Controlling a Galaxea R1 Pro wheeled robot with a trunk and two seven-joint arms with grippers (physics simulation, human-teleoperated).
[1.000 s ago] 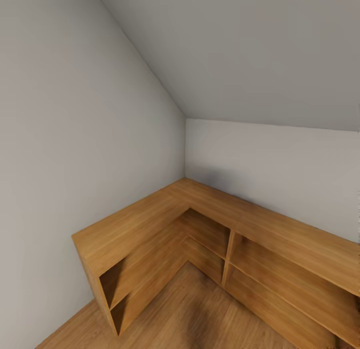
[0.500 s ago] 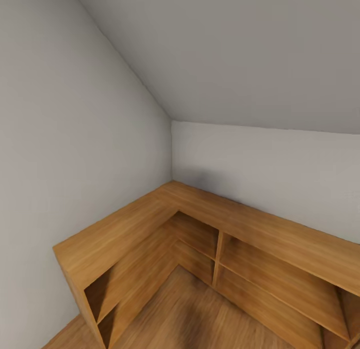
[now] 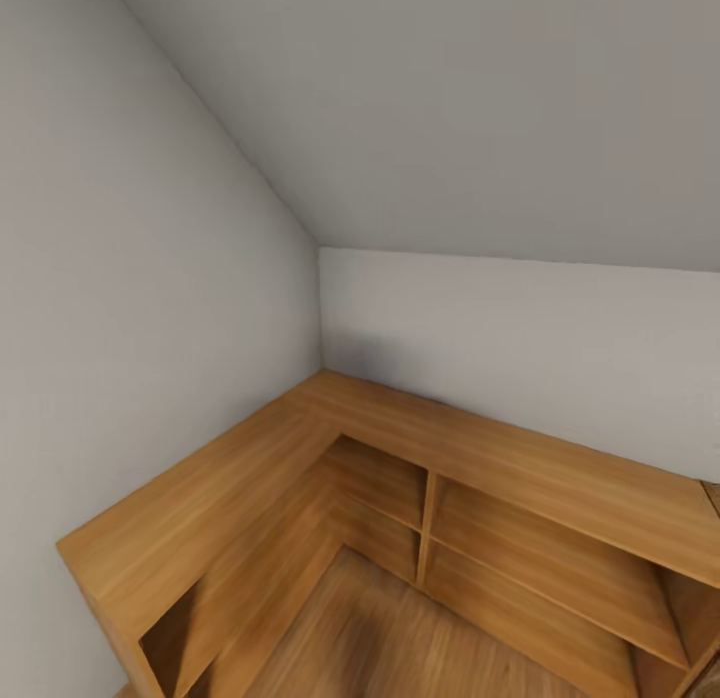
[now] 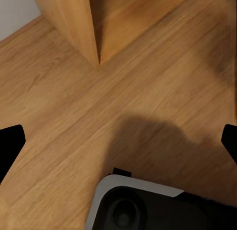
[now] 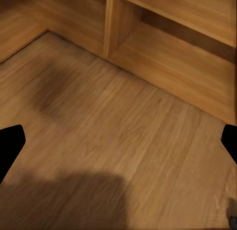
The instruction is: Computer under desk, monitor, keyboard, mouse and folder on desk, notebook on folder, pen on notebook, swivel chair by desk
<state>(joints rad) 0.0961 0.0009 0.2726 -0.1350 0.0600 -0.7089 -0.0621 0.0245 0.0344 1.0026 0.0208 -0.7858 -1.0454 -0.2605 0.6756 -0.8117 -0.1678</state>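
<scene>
I face a room corner under a sloped grey ceiling; the desk, swivel chair, folder and the task's other things are out of view. My left gripper [image 4: 118,146] hangs open over the wood floor [image 4: 64,116], its black fingertips [image 4: 10,141] wide apart with nothing between them. My right gripper [image 5: 118,146] is open too, above bare floor [image 5: 123,136], fingertips [image 5: 10,141] at the picture's sides.
A light-wood L-shaped shelving unit [image 3: 450,448] runs along both grey walls and fills the corner ahead. Its end panel [image 4: 74,22] stands near my left gripper, its open compartments [image 5: 173,57] near my right. Part of my white and black base [image 4: 133,205] shows below the left gripper.
The whole head view has shifted: the shelving and wall corner slid left and lower in the picture, so the camera has turned right. Nothing in the room has moved.
</scene>
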